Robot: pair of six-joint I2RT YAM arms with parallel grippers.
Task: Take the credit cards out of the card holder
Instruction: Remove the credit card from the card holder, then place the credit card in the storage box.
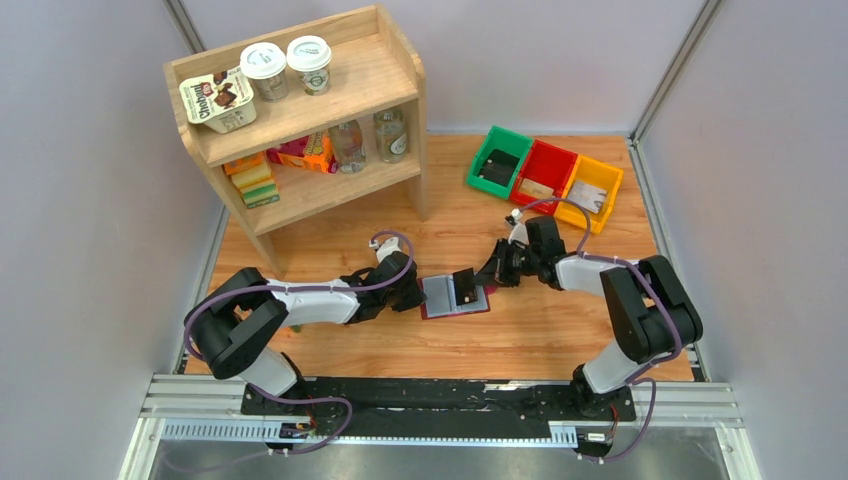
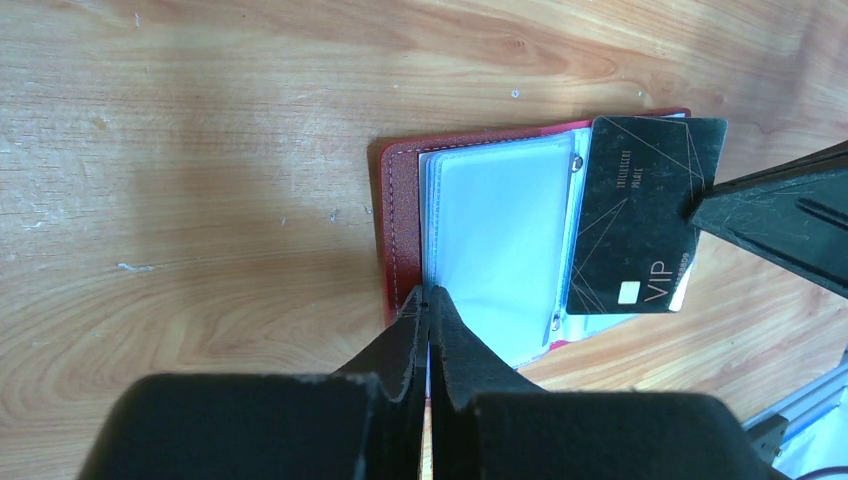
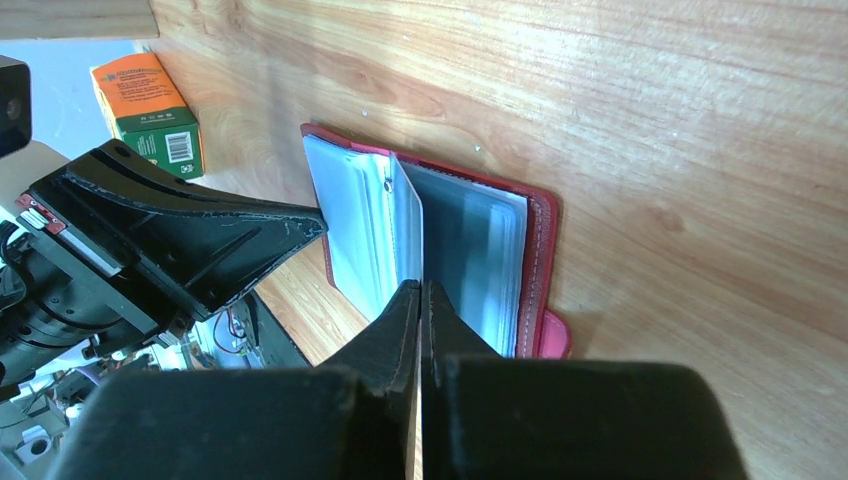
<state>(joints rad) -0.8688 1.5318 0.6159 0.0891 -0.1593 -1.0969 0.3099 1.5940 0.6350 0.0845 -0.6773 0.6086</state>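
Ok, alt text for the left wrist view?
A black VIP credit card, pinched at its edge by the right gripper, overlaps the open maroon card holder on a wooden table. The left gripper is shut on the holder's near edge.

Wooden table (image 1: pixel 560 340), light plank top.
Wooden shelf unit (image 1: pixel 395 75), far left.
- Top: foil-lidded chocolate dessert pack (image 1: pixel 218 100), left; two lidded paper cups (image 1: pixel 264 68) (image 1: pixel 309 62), side by side to its right.
- Lower shelf: orange-red cartons (image 1: pixel 305 152); two clear bottles (image 1: pixel 348 145) (image 1: pixel 391 133), right of them.
- Lower shelf: stack of coloured sponges (image 1: pixel 253 178), left end.

Three plastic bins in a touching row, far right: green bin (image 1: pixel 478 165), red bin (image 1: pixel 548 152), yellow bin (image 1: pixel 598 172).
Orange-and-green barcoded carton (image 3: pixel 140 100), on the tabletop.
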